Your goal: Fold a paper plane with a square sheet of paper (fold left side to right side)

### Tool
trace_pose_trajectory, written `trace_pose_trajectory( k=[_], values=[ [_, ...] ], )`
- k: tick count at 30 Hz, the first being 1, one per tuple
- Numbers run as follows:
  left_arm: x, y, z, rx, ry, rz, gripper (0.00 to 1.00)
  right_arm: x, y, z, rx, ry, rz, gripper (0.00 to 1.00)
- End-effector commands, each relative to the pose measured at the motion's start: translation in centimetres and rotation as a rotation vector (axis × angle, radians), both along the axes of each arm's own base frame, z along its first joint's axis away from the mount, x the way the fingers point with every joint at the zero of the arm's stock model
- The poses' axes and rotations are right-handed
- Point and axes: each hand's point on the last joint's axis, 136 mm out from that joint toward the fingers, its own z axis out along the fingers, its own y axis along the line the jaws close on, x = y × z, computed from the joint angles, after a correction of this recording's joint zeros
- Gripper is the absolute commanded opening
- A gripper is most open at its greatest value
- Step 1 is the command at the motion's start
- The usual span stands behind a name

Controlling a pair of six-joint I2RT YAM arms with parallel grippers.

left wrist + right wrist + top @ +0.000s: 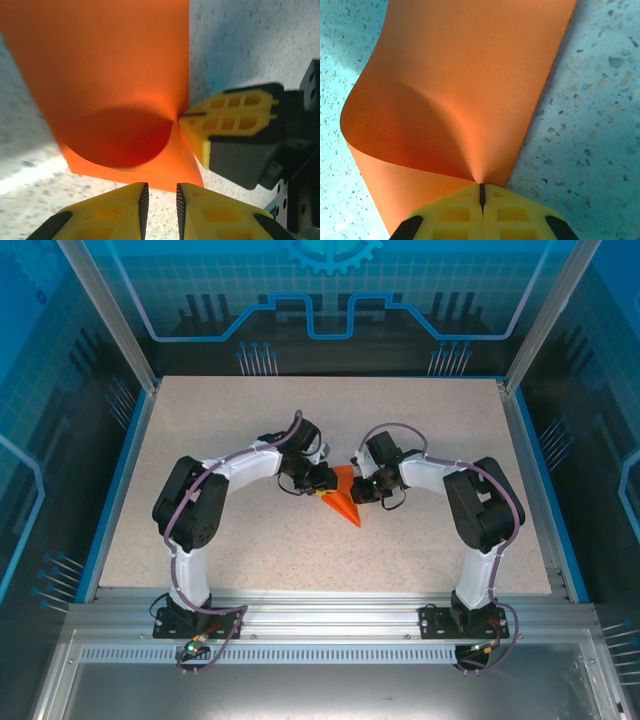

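Speckled beige worktop (420, 420) with a blue rim, set in an aluminium frame (320, 615). Behind and to both sides, translucent blue panels (330, 300) printed with grid lines and circuit-like shapes, held by slanted metal posts (105, 310). Bright, even light; soft shadows.

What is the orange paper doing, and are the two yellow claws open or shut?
square sheet of paper, bent over in a loose curl, not pressed flat, lying on the table.
right gripper, shut, pinching the paper's edge.
left gripper, jaws a little apart, nothing seen between them, close by the paper's edge.
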Motion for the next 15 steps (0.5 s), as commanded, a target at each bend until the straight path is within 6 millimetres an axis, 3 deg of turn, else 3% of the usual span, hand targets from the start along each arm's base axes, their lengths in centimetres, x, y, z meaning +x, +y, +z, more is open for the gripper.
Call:
trace_pose_trajectory(
  k=[1, 7, 15],
  values=[
    [0.0, -1.8, 1.3, -0.088, -0.008, -0.014, 0.26, -1.4, -1.7, -2.7, -0.074, 0.079, -0.006, 0.00],
    [-0.1, -3.0, 0.0, -0.089, 0.014, -0.030, 0.26, -1.5, -1.8, -2.8, -0.085, 0.079, -0.004, 0.00],
    [-0.6, -1.9, -2.9, -0.007, 0.051, -0.017, 0.26, -1.3, -1.8, -2.5, -0.090, 0.072, -0.004, 0.00]
  ],
)
